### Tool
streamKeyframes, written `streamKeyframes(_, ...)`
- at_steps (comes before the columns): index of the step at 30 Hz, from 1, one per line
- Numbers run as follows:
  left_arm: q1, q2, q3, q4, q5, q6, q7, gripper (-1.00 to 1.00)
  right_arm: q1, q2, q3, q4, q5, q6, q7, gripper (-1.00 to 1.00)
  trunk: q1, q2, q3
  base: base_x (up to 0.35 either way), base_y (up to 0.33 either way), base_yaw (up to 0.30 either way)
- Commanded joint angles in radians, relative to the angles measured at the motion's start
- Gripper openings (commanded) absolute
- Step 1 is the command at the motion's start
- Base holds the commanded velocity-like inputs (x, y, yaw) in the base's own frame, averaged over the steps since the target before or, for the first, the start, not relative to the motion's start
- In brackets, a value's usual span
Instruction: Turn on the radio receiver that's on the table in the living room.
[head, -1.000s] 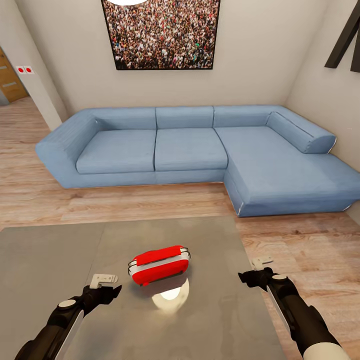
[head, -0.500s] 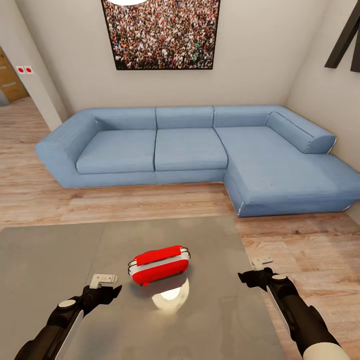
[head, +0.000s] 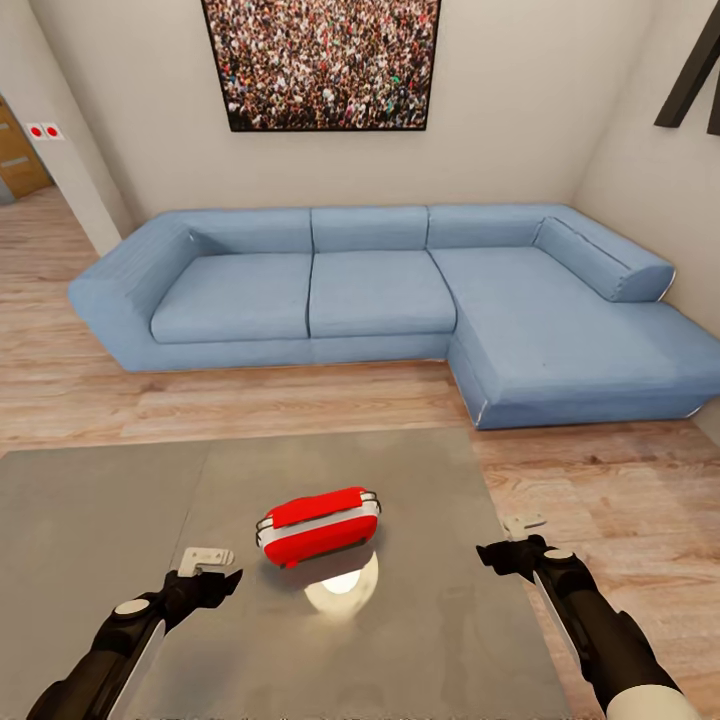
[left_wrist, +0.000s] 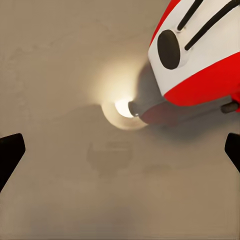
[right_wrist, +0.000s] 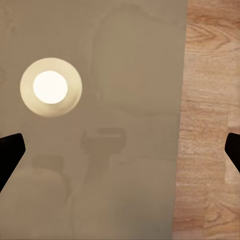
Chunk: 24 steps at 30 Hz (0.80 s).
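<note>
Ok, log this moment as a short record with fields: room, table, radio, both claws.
room: living room with a blue sofa, a crowd picture on the wall, a wood plank floor
table: glossy grey table in front of the robot, a lamp reflection on its top
radio: red radio receiver resting on the table, between the two arms
left claw: open, above the table, apart from the radio
right claw: open, near the table's right edge, holding nothing
</note>
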Motion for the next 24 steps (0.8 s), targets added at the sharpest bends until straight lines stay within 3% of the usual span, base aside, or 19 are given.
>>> streamKeyframes(1,0.000,0.001,0.000,0.001,0.001,-0.001,0.000,1.00,0.000,0.001,0.000,0.000,0.001,0.000,-0.001,1.00,0.000,0.000,-0.002,0.000,0.000,0.000)
streamKeyframes(24,0.000,0.005,0.002,0.006,0.007,0.004,0.001,1.00,0.000,0.003,0.005,0.000,0.001,0.001,-0.008,1.00,0.000,0.000,-0.039,0.000,0.000,0.000)
